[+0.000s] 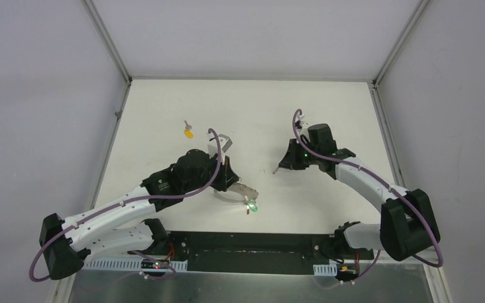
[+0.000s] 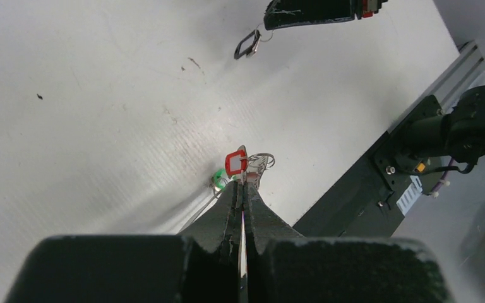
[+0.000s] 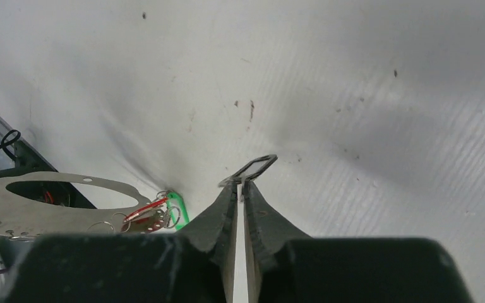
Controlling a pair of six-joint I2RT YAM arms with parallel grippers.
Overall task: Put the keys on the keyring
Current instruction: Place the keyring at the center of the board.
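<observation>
We're mid-threading, I reckon: our left gripper (image 2: 243, 183) is clamping tight on the keyring (image 1: 223, 197), green key (image 1: 251, 205) beside it, while our right gripper (image 3: 240, 184) is pinching the black key (image 3: 252, 168) just right of the keyring, needing careful lining-up next.

Bright even light, soft shadows; the left pincer (image 2: 243, 182) looms blurred.

The left arm (image 1: 113, 211) stretches from seven o'clock toward the centre. The left gripper (image 2: 243, 183) points to four o'clock, fingers pressed tight together. The right arm (image 1: 366, 180) bends in from five o'clock. The right gripper (image 3: 240, 184) points to eight o'clock, tips low, fingers a mere slit apart, perhaps gripping.
</observation>
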